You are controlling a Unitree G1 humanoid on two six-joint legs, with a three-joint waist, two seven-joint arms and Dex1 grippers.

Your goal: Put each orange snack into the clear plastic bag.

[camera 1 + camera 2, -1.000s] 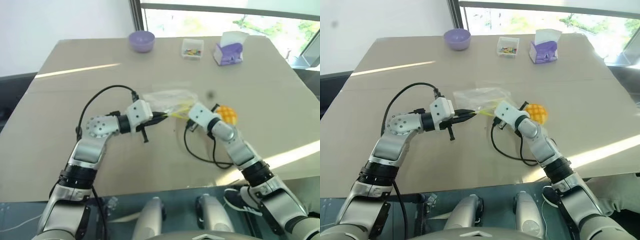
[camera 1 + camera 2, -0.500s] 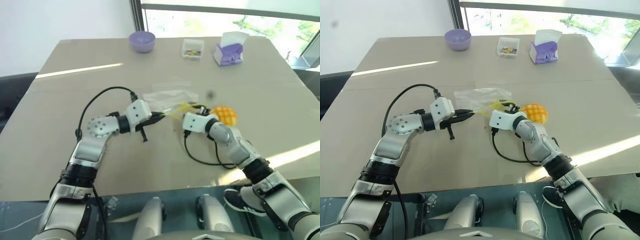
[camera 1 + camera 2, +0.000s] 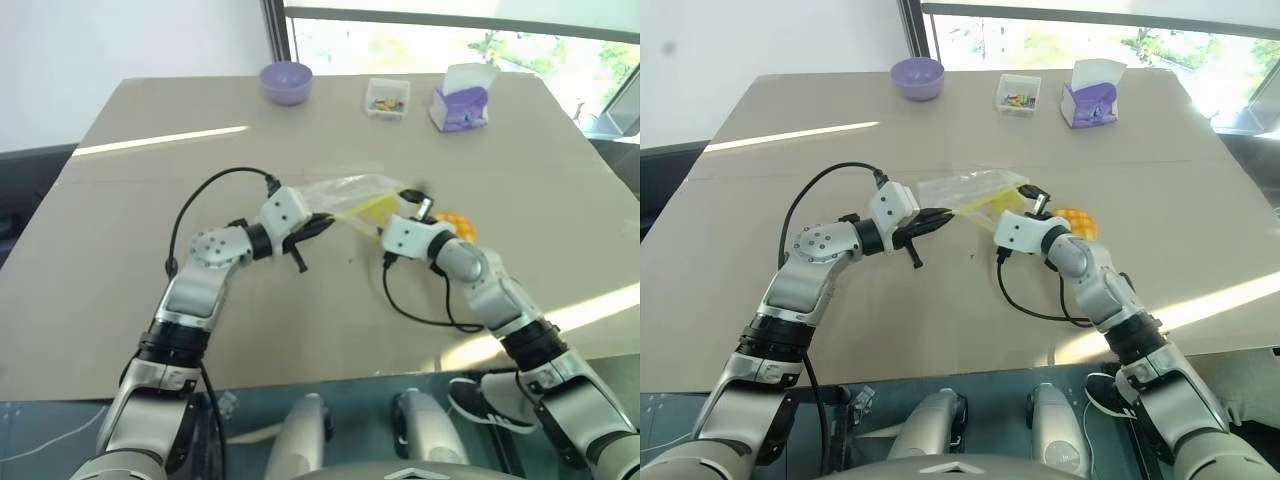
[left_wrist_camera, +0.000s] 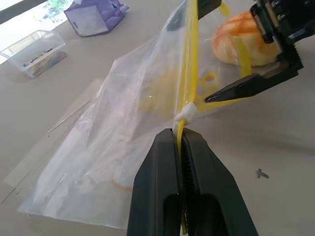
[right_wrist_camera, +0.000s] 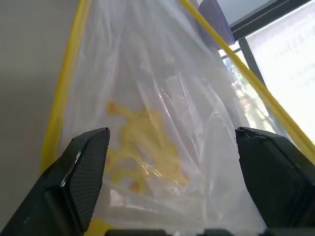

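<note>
The clear plastic bag [image 3: 352,192] hangs crinkled just above the table's middle, its yellow strip [image 4: 188,73] pulled taut. My left gripper [image 4: 181,140] is shut on the near end of that strip. At the bag's mouth my right gripper [image 3: 1028,196] stands open, one finger [image 5: 84,169] to each side of the film, holding nothing. One orange snack [image 3: 1077,220], round with a criss-cross top, lies on the table just right of the right gripper and outside the bag. Yellow print shows through the bag [image 5: 147,132].
At the table's far edge stand a purple bowl [image 3: 285,80], a small clear box of coloured bits [image 3: 386,97] and a purple tissue box [image 3: 458,102]. A black cable [image 3: 420,305] loops on the table below my right wrist.
My right gripper has gone from shut to open and shifted a little to the right, toward the snack. The bag has lifted and spread. My left gripper kept its grip on the strip.
</note>
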